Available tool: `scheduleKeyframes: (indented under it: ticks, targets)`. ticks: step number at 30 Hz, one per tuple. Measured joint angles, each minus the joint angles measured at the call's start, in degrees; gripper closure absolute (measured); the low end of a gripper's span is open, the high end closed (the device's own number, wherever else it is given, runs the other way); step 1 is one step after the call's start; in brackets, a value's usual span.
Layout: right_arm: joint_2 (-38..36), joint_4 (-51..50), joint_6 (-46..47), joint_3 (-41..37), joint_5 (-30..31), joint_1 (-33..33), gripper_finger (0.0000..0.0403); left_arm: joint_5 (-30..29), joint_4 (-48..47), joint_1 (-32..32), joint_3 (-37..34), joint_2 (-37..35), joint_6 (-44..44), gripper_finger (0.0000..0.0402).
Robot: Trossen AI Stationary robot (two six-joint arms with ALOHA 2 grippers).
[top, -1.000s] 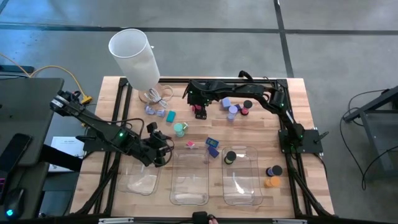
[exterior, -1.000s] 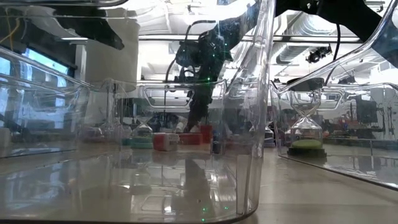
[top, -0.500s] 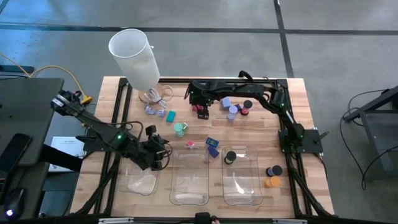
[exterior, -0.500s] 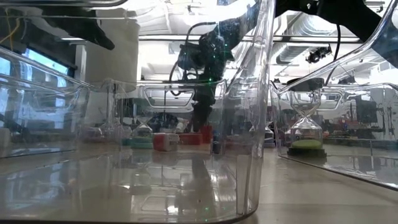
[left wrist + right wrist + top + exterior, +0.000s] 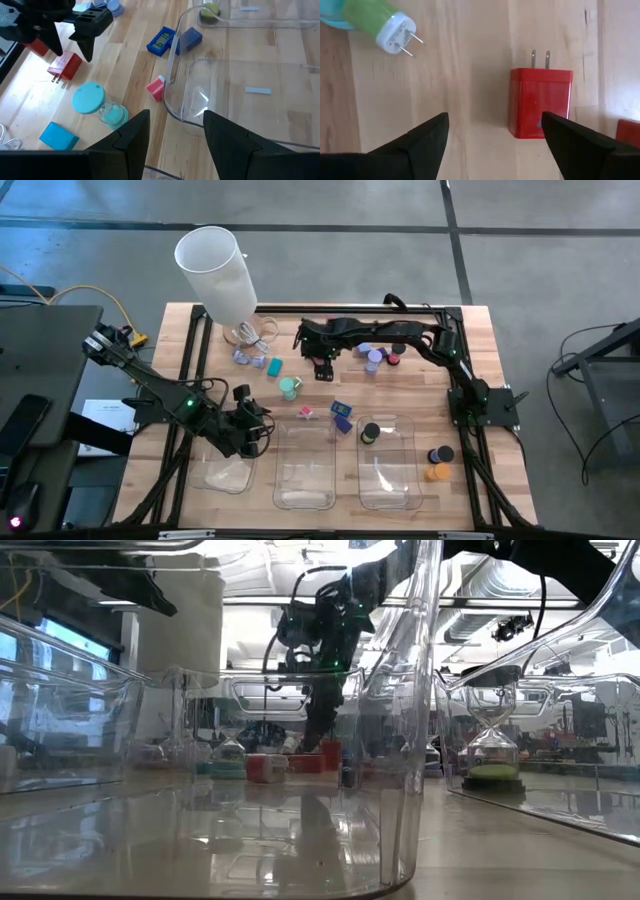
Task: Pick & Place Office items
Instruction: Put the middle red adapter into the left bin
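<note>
A red plug cube lies flat on the wooden table, prongs toward the left side. My right gripper hovers open just above it; in the high view it is at the far middle of the table. The cube sits near one finger, and neither finger touches it. A green-and-white plug lies beside it. My left gripper is open and holds nothing above the near-left trays. A small red cube, blue blocks and a teal-capped piece lie between the two arms.
Three clear trays stand along the near edge; the right one holds a black-and-green cap. Black and orange caps lie near the right edge. Purple caps and a tall white cylinder stand at the far side.
My right gripper has shifted a little toward the near edge and now stands over the red plug cube; its fingers have stayed just as wide.
</note>
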Motion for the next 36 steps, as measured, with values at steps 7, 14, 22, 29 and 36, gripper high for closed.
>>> scheduleKeyframes:
  ticks: [7, 14, 22, 29, 36]
  targets:
    - [0.0, 2.1, 5.8, 0.0, -3.0, 0.5, 0.0096, 0.0, 0.0, 0.0, 0.0, 0.0, -0.6, 0.0224]
    - [1.9, 6.5, 13.5, 0.1, -3.5, -0.7, 0.0096, 0.0, 0.0, 0.0, 0.0, 0.0, -0.9, 0.0224]
    - [2.7, 8.9, 13.6, 0.1, 3.1, 1.6, 0.0115, 0.1, 0.7, 0.0, -1.6, 0.0, -1.4, 0.0224]
    - [2.6, 9.4, 13.6, 0.1, 3.3, 1.7, 0.0119, 0.1, 0.6, 0.0, -2.4, 0.0, -2.6, 0.0224]
    - [0.5, 10.0, 11.5, 0.0, 5.8, 4.9, 0.0119, 0.1, 0.6, 0.0, -2.4, 0.0, -2.6, 0.0224]
